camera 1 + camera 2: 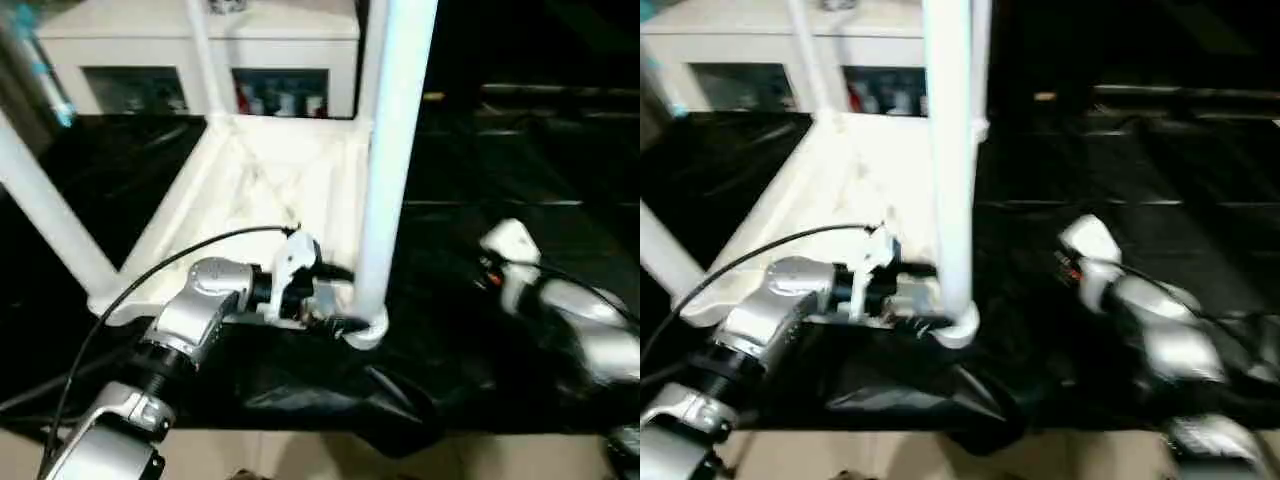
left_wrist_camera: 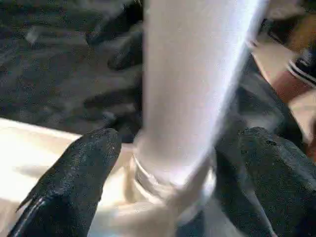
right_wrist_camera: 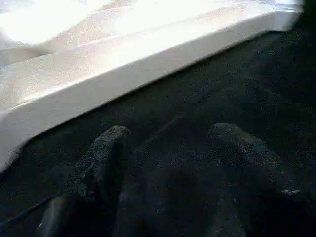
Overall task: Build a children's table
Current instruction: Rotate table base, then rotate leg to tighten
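1. Right, starting at the left: the children's table [image 1: 250, 190] lies upside down on a black-covered surface [image 1: 480, 330], its ribbed underside up, with a slanted leg [image 1: 40, 215] rising from its near-left corner and another leg [image 1: 200, 55] standing at a far corner.
2. Behind it, far across the scene, sits a white cabinet [image 1: 200, 60] with glass doors.
3. Moving in: the left forearm [image 1: 185, 320] reaches forward and to the right, wrist roughly level, a black cable [image 1: 150, 265] looping over it.
4. And the left tool [image 2: 173, 163] is spread wide, one black finger [image 2: 74, 173] on each side of the upright leg [image 1: 395, 150], just where it meets the near-right corner socket [image 1: 365, 330].
5. That is the relation that counts: the leg's long axis runs straight up, and it stands between the open fingers, not visibly pinched, so the left arm is clearly the nearer one.
6. My read is the next move only needs those fingers to come together on the leg's base, or the arm to draw away.
7. Over on the right, the right arm [image 1: 570, 310] lies low over the black cover, well apart from the table.
8. Its right tool [image 3: 168, 168] is partly spread and pinching nothing, hovering above the dark cover with the table's long white edge [image 3: 148, 54] running beyond it.
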{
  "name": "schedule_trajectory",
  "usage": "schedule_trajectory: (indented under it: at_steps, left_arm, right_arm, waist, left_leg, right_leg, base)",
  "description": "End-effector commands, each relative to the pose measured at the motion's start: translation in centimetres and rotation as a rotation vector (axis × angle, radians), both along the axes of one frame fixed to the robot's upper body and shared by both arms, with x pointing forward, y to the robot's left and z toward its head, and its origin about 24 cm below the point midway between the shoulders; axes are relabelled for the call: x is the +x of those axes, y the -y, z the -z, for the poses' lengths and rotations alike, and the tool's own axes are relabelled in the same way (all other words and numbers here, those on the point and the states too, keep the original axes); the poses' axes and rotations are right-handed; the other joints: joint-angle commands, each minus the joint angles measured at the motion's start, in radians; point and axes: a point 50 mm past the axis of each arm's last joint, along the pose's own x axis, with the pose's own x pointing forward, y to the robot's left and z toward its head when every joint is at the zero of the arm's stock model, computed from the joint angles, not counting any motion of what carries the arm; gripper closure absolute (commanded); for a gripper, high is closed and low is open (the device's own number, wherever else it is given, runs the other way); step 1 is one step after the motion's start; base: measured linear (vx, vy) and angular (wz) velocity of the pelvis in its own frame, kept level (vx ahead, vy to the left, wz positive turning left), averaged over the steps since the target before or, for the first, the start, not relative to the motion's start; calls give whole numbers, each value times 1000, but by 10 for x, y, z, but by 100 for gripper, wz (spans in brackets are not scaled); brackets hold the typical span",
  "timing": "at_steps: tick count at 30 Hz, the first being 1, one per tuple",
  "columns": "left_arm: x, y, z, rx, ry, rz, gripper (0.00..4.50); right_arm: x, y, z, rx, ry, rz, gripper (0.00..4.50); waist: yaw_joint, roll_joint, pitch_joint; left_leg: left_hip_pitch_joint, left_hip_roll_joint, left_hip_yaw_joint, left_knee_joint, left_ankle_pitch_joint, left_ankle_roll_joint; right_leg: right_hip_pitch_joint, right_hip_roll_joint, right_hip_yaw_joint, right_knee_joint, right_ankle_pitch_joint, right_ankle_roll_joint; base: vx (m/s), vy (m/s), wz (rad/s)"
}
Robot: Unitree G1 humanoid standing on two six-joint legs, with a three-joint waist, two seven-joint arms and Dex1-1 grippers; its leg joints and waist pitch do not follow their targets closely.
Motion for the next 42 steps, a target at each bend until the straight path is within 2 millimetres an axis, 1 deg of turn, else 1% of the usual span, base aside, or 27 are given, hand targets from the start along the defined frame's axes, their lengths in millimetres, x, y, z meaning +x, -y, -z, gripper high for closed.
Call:
schedule_trajectory:
  at_steps: [1,2,3,4,6,7,8,9,10,11,12,13,15,18,19,20,23,24,26,29,30,32,33,37,39,41,42]
  left_arm:
    - [6,-1,-4,47,45,36,4]
    - [7,-2,-4,60,52,36,21]
    - [11,-3,-3,83,72,28,21]
    - [12,-4,-2,98,84,23,32]
    - [18,-6,0,120,83,18,49]
    - [18,-6,0,120,83,18,49]
    - [20,-7,-1,122,58,38,69]
    - [21,-8,-1,130,43,53,80]
    - [21,-8,-1,130,43,53,87]
    - [21,-9,-1,146,29,69,91]
    - [22,-10,0,164,22,81,101]
    - [22,-11,0,169,20,85,101]
    - [22,-15,4,235,0,123,127]
    - [21,-18,6,258,-25,130,137]
    - [21,-19,6,259,-32,128,152]
    - [22,-20,7,254,-37,124,172]
    - [24,-22,8,254,-37,100,175]
    - [24,-23,9,264,-39,94,184]
    - [25,-26,11,286,-52,81,209]
    - [26,-32,13,330,-51,70,220]
    - [26,-34,13,339,-50,66,230]
    - [26,-37,13,360,-34,68,256]
    - [26,-38,13,368,-30,72,256]
    - [26,-42,12,374,-23,87,296]
    - [25,-46,12,396,-17,105,299]
    - [24,-47,12,404,-17,109,334]
    - [24,-47,12,403,-18,112,334]
  right_arm:
    - [-6,1,-13,-5,3,-74,151]
    - [-9,2,-14,-10,-3,-83,151]
    - [-12,3,-16,-14,-14,-100,151]
    - [-14,3,-16,-17,-21,-111,151]
    - [-23,1,-18,-28,-49,-170,151]
    - [-23,1,-18,-28,-49,-170,151]
    - [-30,-1,-19,-39,-75,-207,151]
    - [-33,-2,-20,-43,-89,-221,151]
    - [-33,-2,-20,-43,-89,-221,151]
    - [-35,-2,-20,-46,-105,-230,151]
    - [-37,-3,-20,-53,-115,-236,151]
    - [-37,-3,-20,-55,-118,-237,151]
    - [-42,-6,-21,-53,-146,-262,151]
    - [-44,-7,-20,-55,-156,-268,151]
    - [-44,-7,-20,-56,-159,-268,151]
    - [-44,-7,-20,-57,-164,-270,151]
    - [-44,-8,-22,-60,-172,-272,151]
    - [-43,-9,-22,-61,-173,-271,151]
    - [-42,-8,-22,-67,-174,-267,151]
    - [-41,-8,-21,-86,-181,-271,151]
    - [-40,-9,-22,-84,-182,-275,151]
    - [-40,-9,-22,-82,-183,-281,151]
    - [-39,-9,-23,-83,-184,-281,151]
    - [-38,-9,-23,-86,-180,-277,151]
    - [-37,-9,-22,-88,-177,-275,151]
    - [-36,-9,-22,-89,-175,-273,151]
    - [-36,-9,-23,-89,-174,-274,151]
  waist:
    - [3,-17,-66]
    - [8,-14,-66]
    - [8,-9,-65]
    - [7,-11,-62]
    - [9,-10,-64]
    - [10,-11,-66]
    - [7,-8,-66]
    - [7,-6,-68]
    - [7,-7,-68]
    - [6,-7,-69]
    - [7,-4,-68]
    - [7,-5,-68]
    - [12,-5,-67]
    - [14,-6,-66]
    - [12,-10,-65]
    - [13,-8,-64]
    - [15,-10,-65]
    - [14,-17,-65]
    - [15,-16,-64]
    - [13,-18,-63]
    - [13,-24,-62]
    - [13,-20,-62]
    - [13,-17,-62]
    - [9,-17,-61]
    - [9,-16,-61]
    - [8,-15,-61]
    - [8,-15,-61]
  left_leg:
    - [21,26,-11,-66,-308,72]
    - [22,27,-11,-65,-305,70]
    - [19,27,-13,-66,-302,62]
    - [20,25,-11,-67,-312,61]
    - [20,24,-14,-67,-319,55]
    - [20,26,-16,-67,-315,52]
    - [15,24,-17,-69,-304,53]
    - [18,26,-16,-68,-306,56]
    - [16,25,-17,-68,-302,60]
    - [15,26,-17,-68,-294,63]
    - [17,26,-15,-67,-300,65]
    - [17,26,-16,-67,-300,65]
    - [18,28,-16,-67,-297,68]
    - [18,30,-17,-69,-306,58]
    - [17,29,-17,-69,-308,57]
    - [18,29,-17,-69,-310,56]
    - [18,29,-17,-69,-308,55]
    - [18,28,-16,-68,-301,57]
    - [17,28,-17,-68,-295,57]
    - [15,28,-17,-68,-293,57]
    - [16,28,-17,-69,-296,58]
    - [15,28,-18,-69,-296,57]
    - [16,29,-18,-69,-301,55]
    - [18,29,-18,-71,-314,50]
    - [17,29,-18,-72,-316,48]
    - [18,30,-19,-72,-317,45]
    - [19,30,-18,-72,-318,45]
  right_leg:
    - [49,-28,21,-79,-228,-244]
    - [47,-32,22,-83,-264,-234]
    - [49,-34,22,-84,-296,-220]
    - [46,-32,21,-92,-322,-209]
    - [46,-32,21,-95,-352,-184]
    - [47,-34,21,-91,-343,-184]
    - [48,-35,20,-90,-332,-189]
    - [46,-34,20,-91,-313,-198]
    - [48,-33,20,-90,-302,-202]
    - [48,-34,19,-87,-281,-216]
    - [46,-34,19,-89,-282,-221]
    - [47,-35,19,-88,-282,-223]
    - [46,-38,21,-90,-297,-220]
    - [45,-41,20,-90,-319,-220]
    - [45,-40,20,-90,-323,-220]
    - [44,-40,20,-91,-332,-220]
    - [43,-41,21,-91,-342,-212]
    - [43,-40,21,-92,-342,-209]
    - [43,-42,21,-92,-346,-205]
    - [43,-43,21,-94,-368,-194]
    - [42,-43,21,-96,-382,-190]
    - [42,-44,21,-96,-391,-187]
    - [41,-43,21,-94,-383,-191]
    - [40,-43,21,-95,-380,-198]
    - [41,-43,22,-94,-382,-198]
    - [41,-43,22,-93,-377,-201]
    - [40,-42,22,-93,-373,-203]
  base:
    - [0,0,0]
    - [0,0,0]
    - [0,0,0]
    - [0,0,0]
    - [0,0,0]
    - [0,0,0]
    - [0,0,0]
    - [0,0,0]
    - [0,0,0]
    - [0,0,0]
    - [0,0,0]
    - [0,0,0]
    - [0,0,0]
    - [0,0,0]
    - [0,0,0]
    - [0,0,0]
    - [0,0,0]
    - [0,0,0]
    - [0,0,0]
    - [0,0,0]
    - [0,0,0]
    - [0,0,0]
    - [0,0,0]
    - [0,0,0]
    - [0,0,0]
    - [0,0,0]
    - [0,0,0]
